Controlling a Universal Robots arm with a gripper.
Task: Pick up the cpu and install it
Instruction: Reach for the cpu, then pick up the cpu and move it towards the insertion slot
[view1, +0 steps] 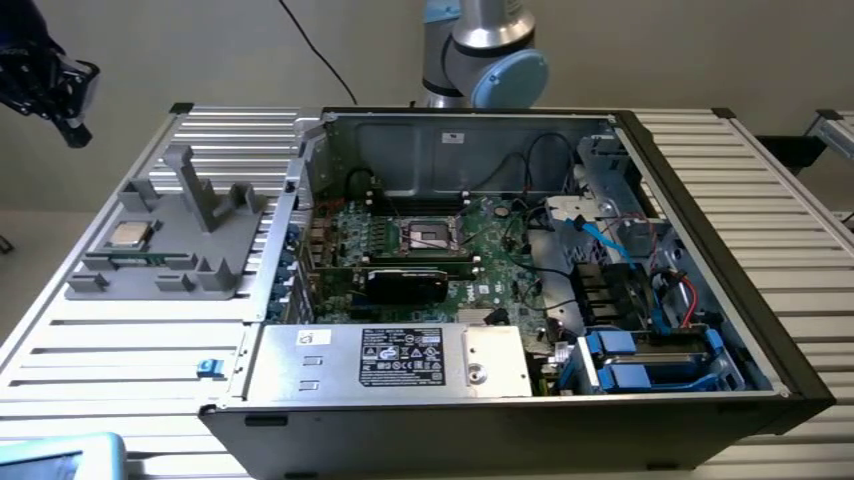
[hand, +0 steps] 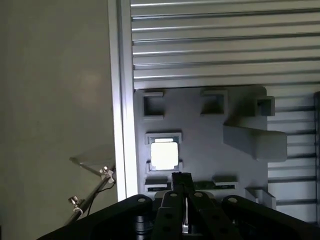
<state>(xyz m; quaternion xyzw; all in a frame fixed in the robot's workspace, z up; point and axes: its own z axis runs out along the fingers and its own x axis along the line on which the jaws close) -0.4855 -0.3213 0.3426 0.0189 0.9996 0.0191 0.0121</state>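
The cpu (view1: 130, 235) is a small shiny square chip lying in a pocket of the grey holder (view1: 200, 265), which sits on the slatted table at the exterior view's left. It shows bright in the wrist view, cpu (hand: 164, 154), on the same grey holder (hand: 200, 140). My gripper (view1: 74, 130) hangs high at the exterior view's far left, well above and apart from the holder. In the wrist view the gripper (hand: 181, 176) has its dark fingers together, shut, with nothing between them. The dark square socket (view1: 430, 236) sits mid-motherboard inside the open computer case (view1: 694, 230).
A black card (view1: 407, 283) lies just in front of the socket. A silver power supply (view1: 400, 358) is at the case's front, and blue drive bays (view1: 641, 365) and cables are at the exterior view's right. The robot's base (view1: 481, 60) stands behind the case. Grey upright fins (view1: 200, 190) rise from the holder.
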